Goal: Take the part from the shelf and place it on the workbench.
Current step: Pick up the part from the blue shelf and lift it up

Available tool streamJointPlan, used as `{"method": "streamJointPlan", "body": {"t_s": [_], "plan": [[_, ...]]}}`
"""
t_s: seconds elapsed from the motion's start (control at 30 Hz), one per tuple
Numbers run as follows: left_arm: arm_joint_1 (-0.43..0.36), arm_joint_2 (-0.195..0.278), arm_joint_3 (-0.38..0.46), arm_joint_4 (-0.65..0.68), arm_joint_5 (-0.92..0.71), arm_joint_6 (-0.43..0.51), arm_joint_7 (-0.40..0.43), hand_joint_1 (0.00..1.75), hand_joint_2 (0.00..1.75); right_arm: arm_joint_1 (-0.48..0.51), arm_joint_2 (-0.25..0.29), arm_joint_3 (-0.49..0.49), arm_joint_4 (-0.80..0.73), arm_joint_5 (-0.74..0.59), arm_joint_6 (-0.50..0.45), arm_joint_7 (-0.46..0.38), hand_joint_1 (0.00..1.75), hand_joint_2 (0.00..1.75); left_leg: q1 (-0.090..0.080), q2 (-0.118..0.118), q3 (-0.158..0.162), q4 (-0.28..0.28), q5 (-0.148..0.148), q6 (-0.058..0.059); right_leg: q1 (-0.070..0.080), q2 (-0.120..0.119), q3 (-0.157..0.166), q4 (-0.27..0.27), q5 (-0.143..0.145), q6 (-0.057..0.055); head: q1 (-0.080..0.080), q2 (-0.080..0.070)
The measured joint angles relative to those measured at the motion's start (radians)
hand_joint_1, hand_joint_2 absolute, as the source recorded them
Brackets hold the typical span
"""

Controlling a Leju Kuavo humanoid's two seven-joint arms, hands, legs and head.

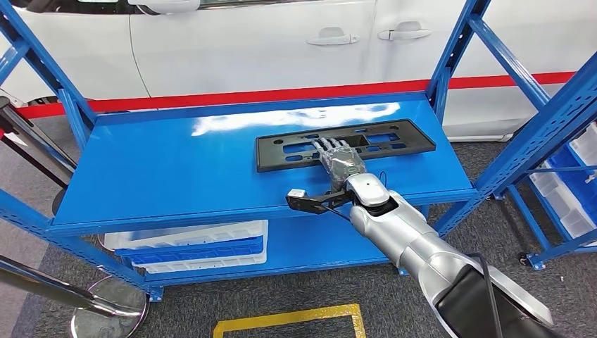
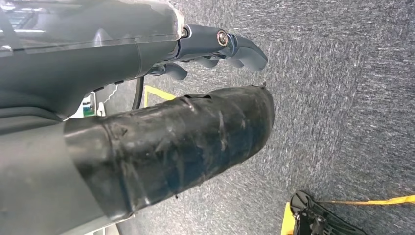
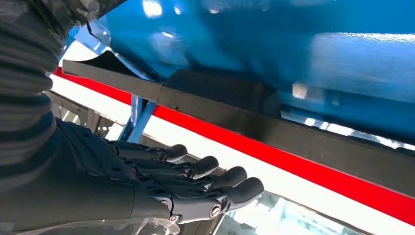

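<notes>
Part (image 1: pixel 345 144) lies flat on the upper blue shelf (image 1: pixel 176 169), toward its right end, lengthwise along the shelf. The right hand (image 1: pixel 338 158) reaches over the near edge of the shelf and sits above the middle of the part, fingers stretched out straight and held close together, pointing toward the far side. From the head view the fingers (image 1: pixel 331 147) overlap the part; whether they press on it or hover just over it I cannot tell. Nothing is gripped. In the right wrist view the same fingers (image 3: pixel 205 169) lie extended side by side, apart from the part's dark edge (image 3: pixel 274 129).

The left hand (image 2: pixel 215 46) hangs over grey carpet (image 2: pixel 342 98), its fingers loosely curled and holding nothing; the thick taped thumb (image 2: pixel 186 147) stands apart from them.

The shelf has blue uprights and a lower level carrying white and blue bins (image 1: pixel 190 246). Behind it stands a white car (image 1: pixel 281 42) with a red barrier belt stretched in front of it. Yellow tape (image 1: pixel 288 320) marks the carpet in front, and a chrome post base (image 1: pixel 105 310) stands at the left.

The part is a long, flat, matte black plastic frame with rectangular cut-outs and a raised rim.
</notes>
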Motion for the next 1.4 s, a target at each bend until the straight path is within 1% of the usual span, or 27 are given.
{"method": "streamJointPlan", "body": {"t_s": [0.1,0.17,0.2,0.27,0.3,0.33,0.4,0.43,0.5,0.57,0.63,0.7,0.77,0.8,0.83,0.87,0.93,0.97,1.0,1.07,1.13,1.17,1.2,1.27,1.3,1.33,1.4], "plan": [[-0.001,0.001,0.0,0.0,0.001,0.0,0.0,0.0,0.0,-0.003,0.003,0.001,0.0,0.0,0.0,0.0,0.0,1.75,0.003,0.004,0.004,-0.013,0.007,0.008,0.002,0.003,0.0,-0.006,0.004,0.008,0.0,0.0],[-0.001,0.0,0.0,0.0,0.002,0.0,-0.001,0.0,0.0,-0.008,0.004,0.001,0.001,0.001,0.0,0.0,0.0,1.75,0.009,0.01,0.015,-0.039,0.019,0.015,0.004,-0.007,-0.012,0.016,-0.01,0.013,0.003,0.0],[-0.001,0.0,0.0,0.0,0.002,0.0,-0.001,0.0,0.0,-0.01,0.004,0.001,0.002,0.001,0.0,0.0,0.0,1.75,0.011,0.014,0.02,-0.047,0.024,0.016,0.003,-0.013,-0.034,0.053,-0.028,0.015,0.005,0.0],[-0.001,0.0,-0.001,0.001,0.002,0.0,-0.001,0.0,0.0,-0.012,0.004,0.003,0.004,0.001,0.002,0.0,0.0,1.75,0.011,0.019,0.021,-0.051,0.025,0.017,-0.001,-0.019,-0.099,0.165,-0.066,0.02,0.008,0.0],[-0.001,-0.001,-0.002,0.001,0.003,0.0,-0.001,0.0,0.0,-0.012,0.004,0.004,0.007,0.001,0.002,0.0,0.0,1.75,0.012,0.021,0.022,-0.051,0.024,0.017,-0.003,-0.019,-0.126,0.203,-0.067,0.022,0.008,0.0],[-0.001,-0.002,-0.004,0.002,0.003,0.0,-0.001,0.0,0.0,-0.012,0.004,0.006,0.01,0.001,0.003,0.0,0.0,1.75,0.014,0.022,0.023,-0.049,0.021,0.015,-0.005,-0.019,-0.137,0.209,-0.048,0.023,0.008,0.0],[-0.001,-0.006,-0.008,0.002,0.003,0.0,-0.002,0.0,0.0,-0.012,0.004,0.009,0.015,0.001,0.003,0.0,0.0,1.75,0.019,0.023,0.026,-0.041,0.011,0.005,-0.009,-0.023,-0.115,0.132,0.024,0.025,0.009,0.0],[0.0,-0.006,-0.009,0.002,0.003,0.0,-0.002,0.0,0.0,-0.012,0.004,0.01,0.017,0.001,0.003,0.0,0.0,1.75,0.02,0.022,0.025,-0.034,0.004,-0.002,-0.009,-0.026,-0.099,0.087,0.049,0.024,0.009,0.0],[-0.001,-0.006,-0.01,0.002,0.003,0.0,-0.004,0.0,0.0,-0.016,0.005,0.01,0.02,0.001,0.003,0.0,0.0,1.75,0.019,0.023,0.015,-0.021,-0.005,-0.018,-0.005,-0.029,-0.077,0.03,0.051,0.011,0.01,0.0],[-0.001,-0.005,-0.01,0.002,0.003,0.0,-0.007,0.0,0.0,-0.017,0.006,0.01,0.021,0.001,0.003,0.0,0.0,1.75,0.018,0.026,0.007,-0.017,-0.008,-0.03,-0.001,-0.024,-0.074,0.021,0.035,-0.008,0.009,0.0],[-0.002,-0.005,-0.011,0.002,0.003,0.0,-0.009,0.0,0.0,-0.017,0.006,0.01,0.021,0.0,0.003,0.0,0.0,1.75,0.02,0.026,0.002,-0.002,-0.019,-0.038,-0.002,-0.019,-0.072,0.022,0.032,-0.022,0.008,0.0],[-0.002,-0.005,-0.011,0.002,0.003,0.0,-0.01,0.0,0.0,-0.019,0.008,0.01,0.022,0.0,0.003,0.0,0.0,1.75,0.021,0.023,-0.04,0.082,-0.056,-0.042,-0.002,-0.017,-0.062,0.02,0.028,-0.034,0.005,0.0],[-0.002,-0.005,-0.011,0.002,0.003,0.0,-0.011,0.0,0.0,-0.017,0.008,0.01,0.022,0.0,0.003,0.0,0.0,1.75,0.019,0.021,-0.124,0.218,-0.096,-0.041,0.004,-0.015,-0.055,0.02,0.022,-0.043,0.003,0.0],[-0.001,-0.005,-0.011,0.002,0.003,0.0,-0.011,0.0,0.0,-0.015,0.008,0.011,0.023,0.0,0.003,0.0,0.0,1.75,0.018,0.021,-0.162,0.267,-0.1,-0.039,0.008,-0.013,-0.051,0.02,0.019,-0.046,0.004,0.0],[0.001,-0.005,-0.011,0.002,0.003,0.0,-0.011,0.0,0.0,-0.013,0.008,0.011,0.024,0.0,0.003,0.0,0.0,1.75,0.017,0.02,-0.184,0.281,-0.083,-0.035,0.013,-0.011,-0.047,0.02,0.015,-0.049,0.004,0.0],[0.002,-0.005,-0.011,0.002,0.003,0.0,-0.011,0.0,0.0,-0.011,0.008,0.011,0.024,0.0,0.003,0.0,0.0,1.75,0.015,0.02,-0.186,0.255,-0.047,-0.028,0.017,-0.009,-0.04,0.02,0.012,-0.05,0.004,0.0],[0.003,-0.002,-0.011,0.002,0.002,0.0,-0.011,0.0,0.0,-0.012,0.009,0.011,0.025,0.0,0.003,-0.001,0.0,1.75,0.005,0.015,-0.146,0.131,0.041,-0.007,0.023,-0.005,-0.027,0.02,0.003,-0.051,0.005,0.0],[0.002,0.0,-0.011,0.002,0.002,0.001,-0.011,0.0,0.0,-0.013,0.009,0.011,0.025,0.0,0.003,-0.002,0.0,1.75,0.0,0.013,-0.122,0.073,0.066,0.003,0.026,-0.003,-0.024,0.02,-0.001,-0.049,0.006,0.0],[0.002,0.004,-0.011,0.002,0.002,0.002,-0.011,0.0,0.0,-0.014,0.01,0.011,0.025,0.0,0.003,-0.003,0.0,1.75,-0.005,0.011,-0.106,0.035,0.075,0.01,0.026,-0.001,-0.023,0.02,-0.003,-0.046,0.006,0.0],[0.0,0.008,-0.011,0.002,0.002,0.003,-0.012,0.0,0.0,-0.014,0.01,0.011,0.025,-0.001,0.002,-0.005,0.0,1.75,-0.01,0.011,-0.093,0.01,0.069,0.015,0.024,0.001,-0.024,0.018,-0.006,-0.037,0.006,0.0],[0.0,0.01,-0.011,0.002,0.002,0.003,-0.013,0.0,0.0,-0.014,0.01,0.011,0.025,-0.002,0.0,-0.008,0.0,1.75,-0.006,0.014,-0.08,-0.008,0.069,0.016,0.024,-0.002,-0.023,0.023,-0.015,-0.025,0.006,0.0],[0.0,0.01,-0.011,0.002,0.002,0.003,-0.013,0.0,0.0,-0.016,0.01,0.011,0.025,-0.003,0.0,-0.009,0.0,1.75,-0.002,0.015,-0.072,-0.017,0.07,0.017,0.025,-0.006,-0.031,0.044,-0.028,-0.018,0.007,0.0],[0.0,0.009,-0.011,0.002,0.002,0.003,-0.014,0.0,0.0,-0.018,0.01,0.011,0.025,-0.003,0.0,-0.011,0.0,1.75,0.001,0.016,-0.066,-0.023,0.071,0.019,0.023,-0.01,-0.051,0.084,-0.048,-0.012,0.009,0.0],[0.0,0.008,-0.011,0.002,0.002,0.003,-0.016,0.0,0.0,-0.019,0.01,0.011,0.027,-0.005,-0.002,-0.014,0.0,1.75,0.002,0.017,-0.062,-0.023,0.066,0.022,0.016,-0.014,-0.121,0.206,-0.096,-0.003,0.01,0.0],[0.0,0.007,-0.011,0.002,0.002,0.003,-0.017,0.0,0.0,-0.016,0.01,0.011,0.029,-0.007,-0.004,-0.016,0.0,1.75,0.003,0.017,-0.062,-0.02,0.062,0.022,0.012,-0.015,-0.154,0.255,-0.105,0.0,0.01,0.0],[0.0,0.006,-0.011,0.002,0.002,0.003,-0.017,0.0,0.0,-0.013,0.01,0.011,0.03,-0.008,-0.006,-0.019,0.0,1.75,0.004,0.017,-0.06,-0.016,0.057,0.02,0.008,-0.016,-0.175,0.275,-0.097,0.003,0.01,0.0],[0.0,0.004,-0.011,0.002,0.002,0.003,-0.017,0.0,0.0,-0.009,0.01,0.011,0.032,-0.011,-0.01,-0.025,0.0,1.75,0.008,0.017,-0.057,-0.008,0.047,0.015,0.003,-0.018,-0.173,0.239,-0.045,0.007,0.011,0.0]]}}
